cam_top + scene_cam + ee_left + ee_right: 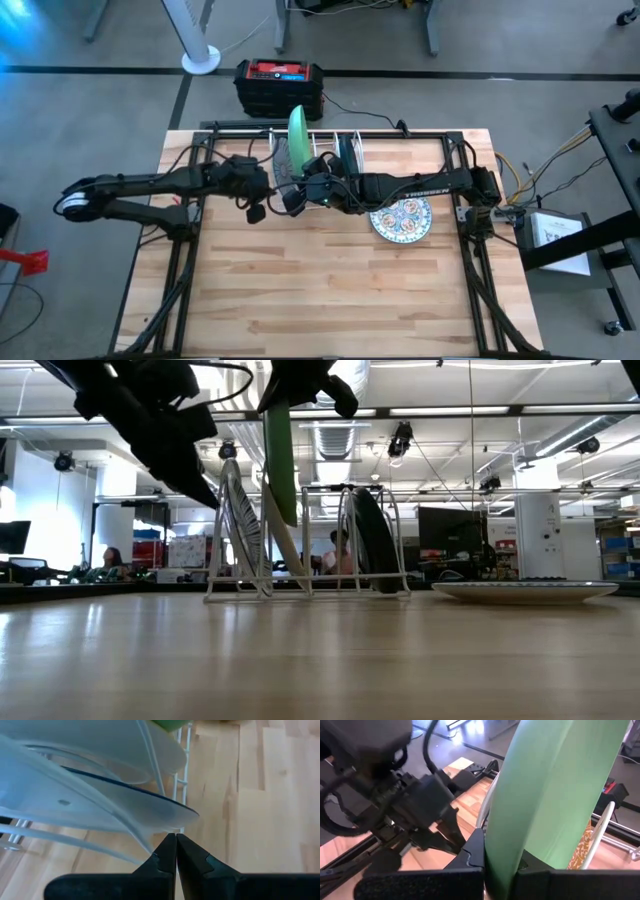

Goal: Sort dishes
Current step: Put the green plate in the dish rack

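My right gripper (298,188) is shut on a plain light green plate (280,460) and holds it on edge over the white wire rack (310,540). A dark teal plate (375,540) and a pale plate with a dark rim (240,525) stand on edge in the rack's slots. A mustard-yellow speckled plate (582,850) shows behind the green one. The white plate with the blue floral pattern (402,218) lies flat on the table to the right of the rack. My left gripper (176,837) is shut, with its tips at the pale plate's rim (185,815). My right gripper pinches the green plate's upper rim (505,865) between its two fingers, coming from above. The plate hangs upright below the fingers, and its lower edge (285,518) reaches down between the rack's wires. My left gripper's shut tips are right at the pale plate's rim; I cannot tell whether they touch it.
A black and red box (280,85) stands beyond the table's far edge. The arms' frames run along the table's left and right sides. Bare wood (320,290) lies between the rack and the near edge.
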Robot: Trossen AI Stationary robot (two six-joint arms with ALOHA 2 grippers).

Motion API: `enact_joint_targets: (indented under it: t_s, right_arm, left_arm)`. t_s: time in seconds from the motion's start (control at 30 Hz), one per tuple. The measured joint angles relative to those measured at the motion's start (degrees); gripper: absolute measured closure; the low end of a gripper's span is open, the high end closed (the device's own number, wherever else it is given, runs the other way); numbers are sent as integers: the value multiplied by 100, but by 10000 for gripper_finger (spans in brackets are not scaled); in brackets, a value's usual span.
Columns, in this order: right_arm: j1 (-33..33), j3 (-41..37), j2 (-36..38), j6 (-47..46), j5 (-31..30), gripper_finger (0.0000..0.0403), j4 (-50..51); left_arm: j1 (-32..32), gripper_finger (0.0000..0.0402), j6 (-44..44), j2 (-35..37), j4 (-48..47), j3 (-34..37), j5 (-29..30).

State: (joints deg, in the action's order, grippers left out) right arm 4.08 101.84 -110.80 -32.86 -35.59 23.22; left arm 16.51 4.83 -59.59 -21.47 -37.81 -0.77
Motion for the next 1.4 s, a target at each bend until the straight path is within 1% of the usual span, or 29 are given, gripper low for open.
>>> enact_joint_targets:
  t_s: [0.23,0.4,0.53,0.73,0.97,1.13,1.23,1.4]
  right_arm:
    - [0,0,0,0,2,401,0]
    - [0,0,0,2,2,401,0]
    - [0,-2,0,0,-2,401,2]
    - [28,-13,109,69,-351,401,9]
    - [31,-13,399,314,-463,401,-69]
    - [66,-15,633,693,-587,401,-405]
    - [104,-13,709,1073,-697,401,-821]
    - [118,-17,691,1511,-353,401,-1614]
  left_arm:
    - [2,401,5,-151,336,3,40]
    - [2,401,14,-134,490,3,263]
    - [2,401,35,-134,509,3,312]
    - [2,401,90,-134,580,3,327]
    - [2,401,319,-134,755,3,325]
    - [4,401,408,-135,827,3,325]
    - [7,401,510,-170,845,3,322]
    - [7,401,601,-306,946,3,307]
